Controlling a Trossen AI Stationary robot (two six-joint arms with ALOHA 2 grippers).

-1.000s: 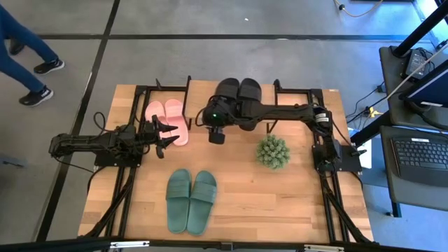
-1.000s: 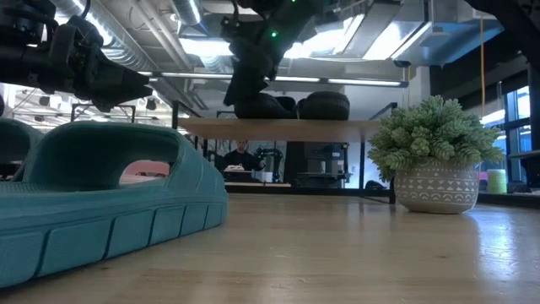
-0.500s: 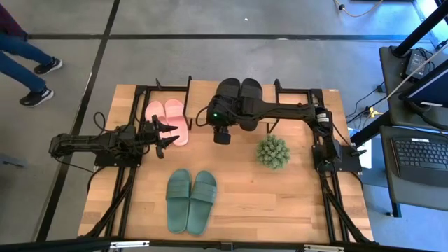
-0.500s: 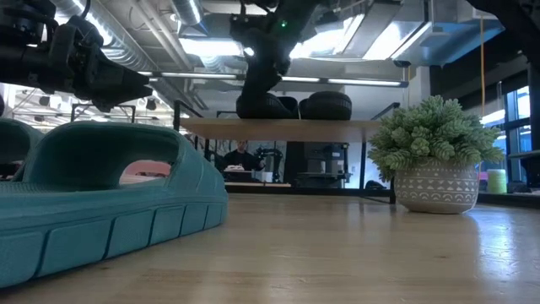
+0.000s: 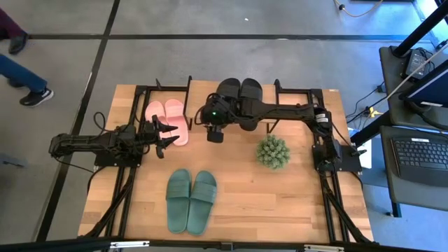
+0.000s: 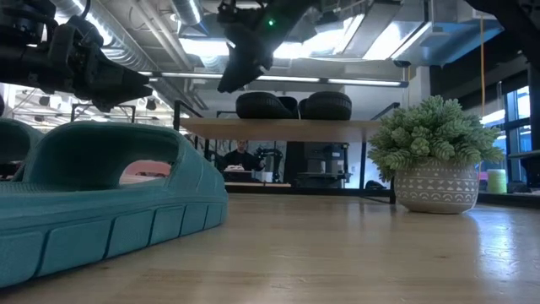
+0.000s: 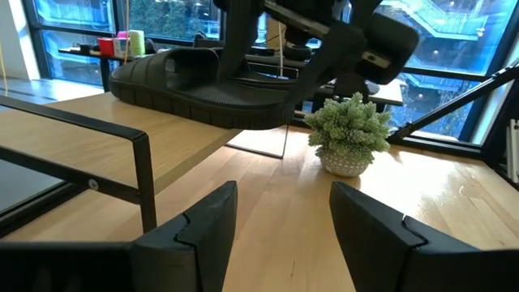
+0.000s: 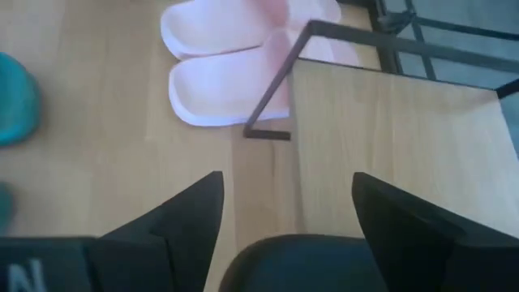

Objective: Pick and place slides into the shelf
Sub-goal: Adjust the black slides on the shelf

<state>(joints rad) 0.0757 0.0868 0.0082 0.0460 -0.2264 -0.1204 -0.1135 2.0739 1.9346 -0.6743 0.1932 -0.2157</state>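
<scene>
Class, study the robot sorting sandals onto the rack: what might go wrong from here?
1. The right gripper, open and empty, hangs close to the black sandals on the shelf; a careless swing might knock them off.
2. The potted plant may get clipped by the right arm.
3. The pink sandals lie partly under the shelf's frame, so the left gripper may struggle to lift them.

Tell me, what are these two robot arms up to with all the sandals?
They are putting slides on a small shelf. The black pair already sits on its wooden top. The right gripper hangs open and empty just beside the shelf. The left gripper, also open, waits next to the pink pair, which lies on the table, as does the green pair nearer the front.
</scene>
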